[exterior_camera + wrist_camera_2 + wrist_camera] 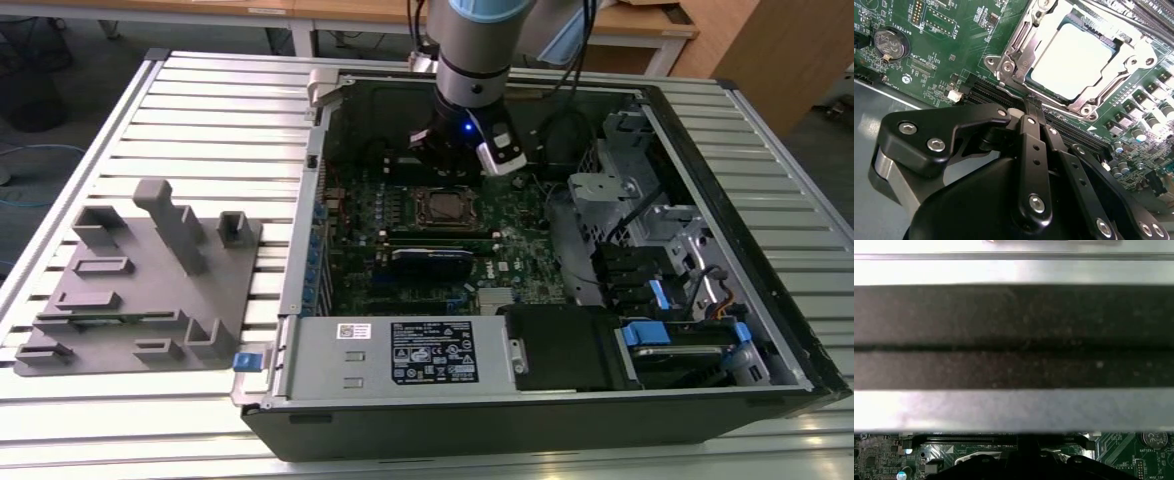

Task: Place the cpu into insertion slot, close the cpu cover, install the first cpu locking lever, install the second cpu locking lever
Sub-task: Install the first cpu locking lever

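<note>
The cpu (1074,57) lies flat in the insertion slot (441,207), its silvery top facing up. The cpu cover (1021,47), a silvery frame, lies down around it, and the chip shows through its window. Thin metal lever rods run along the frame's edges; I cannot tell whether they are latched. In the second wrist view my gripper (1033,106) is shut, its black fingers pressed together with the tips just beside the socket's edge, over a black slot. In the exterior view the gripper (447,172) hangs inside the open case, just behind the socket.
A coin battery (890,42) and long black slots (986,92) lie near the socket on the green board. The power supply (427,352) and drive bays (667,270) crowd the case. A grey fixture (147,280) sits at the exterior view's left. The case wall (1014,335) is close.
</note>
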`<move>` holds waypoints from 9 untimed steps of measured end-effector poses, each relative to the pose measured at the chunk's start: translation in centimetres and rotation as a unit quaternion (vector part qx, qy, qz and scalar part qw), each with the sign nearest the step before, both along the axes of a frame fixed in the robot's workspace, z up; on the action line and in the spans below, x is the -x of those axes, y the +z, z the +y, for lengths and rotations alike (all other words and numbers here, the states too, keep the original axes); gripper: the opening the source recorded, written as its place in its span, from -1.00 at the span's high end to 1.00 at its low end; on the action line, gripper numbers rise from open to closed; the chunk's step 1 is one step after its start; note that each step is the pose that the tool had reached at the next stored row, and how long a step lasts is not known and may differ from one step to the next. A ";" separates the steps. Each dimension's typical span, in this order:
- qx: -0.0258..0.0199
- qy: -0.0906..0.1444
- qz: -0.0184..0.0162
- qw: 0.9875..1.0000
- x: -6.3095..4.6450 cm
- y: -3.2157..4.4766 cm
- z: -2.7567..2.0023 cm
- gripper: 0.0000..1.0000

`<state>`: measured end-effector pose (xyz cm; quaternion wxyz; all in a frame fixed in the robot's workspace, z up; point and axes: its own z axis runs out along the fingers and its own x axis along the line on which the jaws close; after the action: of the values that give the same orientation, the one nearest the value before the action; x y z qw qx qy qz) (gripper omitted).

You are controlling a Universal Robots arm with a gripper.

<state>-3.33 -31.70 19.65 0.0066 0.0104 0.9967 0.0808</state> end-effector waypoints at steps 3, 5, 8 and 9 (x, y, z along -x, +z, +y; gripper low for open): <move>0.000 0.000 0.000 1.000 0.0 0.00 0.00 0.79; 0.000 0.000 0.000 1.000 0.0 0.06 0.00 0.79; 0.000 0.000 0.000 1.000 0.0 0.38 0.00 0.79; 0.000 0.000 0.000 1.000 0.0 0.50 0.00 0.79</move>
<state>-3.33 -31.70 20.16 0.0066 0.0104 0.9967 0.0807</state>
